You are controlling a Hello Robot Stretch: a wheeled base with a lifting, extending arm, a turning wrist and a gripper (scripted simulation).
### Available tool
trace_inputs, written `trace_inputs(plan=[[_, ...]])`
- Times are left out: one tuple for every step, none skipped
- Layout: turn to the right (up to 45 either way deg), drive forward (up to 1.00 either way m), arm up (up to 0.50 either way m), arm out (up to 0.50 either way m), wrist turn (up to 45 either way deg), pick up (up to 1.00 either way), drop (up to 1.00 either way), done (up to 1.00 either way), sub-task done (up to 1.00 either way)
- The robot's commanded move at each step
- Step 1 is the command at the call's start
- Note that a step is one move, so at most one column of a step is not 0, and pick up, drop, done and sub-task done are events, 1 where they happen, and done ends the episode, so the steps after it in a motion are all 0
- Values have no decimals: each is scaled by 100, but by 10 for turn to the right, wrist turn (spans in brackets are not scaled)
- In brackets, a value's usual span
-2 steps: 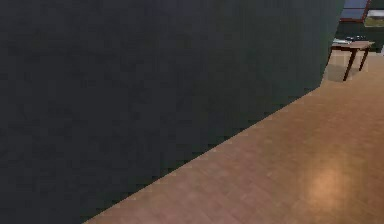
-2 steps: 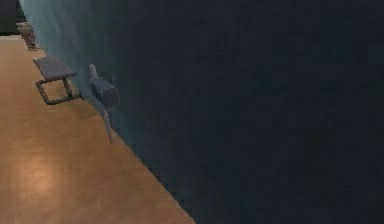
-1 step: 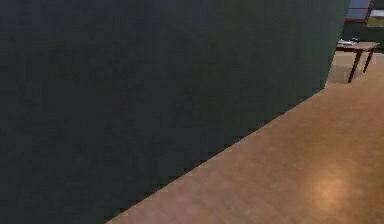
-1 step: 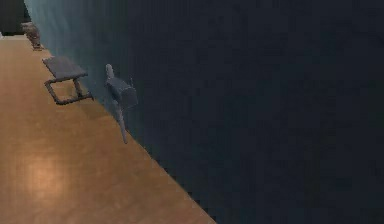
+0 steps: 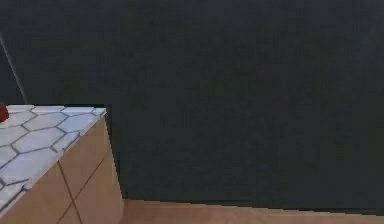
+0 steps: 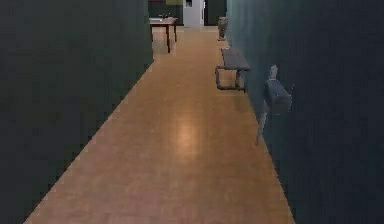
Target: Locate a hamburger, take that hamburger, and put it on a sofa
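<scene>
Gripper state cannot be told. Positions relative to the gripper cannot be told either, so things are placed against each other.

The hamburger's place cannot be told. A small reddish-brown blob [image 5: 3, 112] is seen at the forward view's left edge, at the back edge of a countertop [image 5: 45, 135]. It is cut by the frame, and what it is cannot be made out.

Forward view:
- The countertop is tiled in pale hexagons and sits in the lower left corner.
- The counter side [image 5: 92, 180] below it is faced in beige panels.
- A dark wall [image 5: 250, 90] is seen behind and beside the counter, taking up most of the frame.
- A strip of wood floor [image 5: 250, 213] runs along the bottom, meeting the wall's foot.

Arm side view:
- A corridor with a wood floor [image 6: 170, 150] is bounded by a dark left wall [image 6: 60, 80] and a dark right wall [image 6: 330, 100].
- A pale glare patch lies mid-floor.
- A grey-blue object [image 6: 276, 95] on a thin stem is set against the right wall; its kind cannot be told.
- Farther along the same wall, a low bench [image 6: 233, 68] is placed on the floor.
- A dark table [image 6: 165, 25] is seen at the corridor's far end, well apart from the bench, with a brighter space behind it.
- A small dark item [image 6: 222, 26] stands near the far end by the right wall, too small to identify.
</scene>
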Motion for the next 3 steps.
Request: trace_inputs(plan=[[-450, 0, 0, 0, 0, 0, 0, 0, 0], [-450, 0, 0, 0, 0, 0, 0, 0, 0], [-120, 0, 0, 0, 0, 0, 0, 0, 0]])
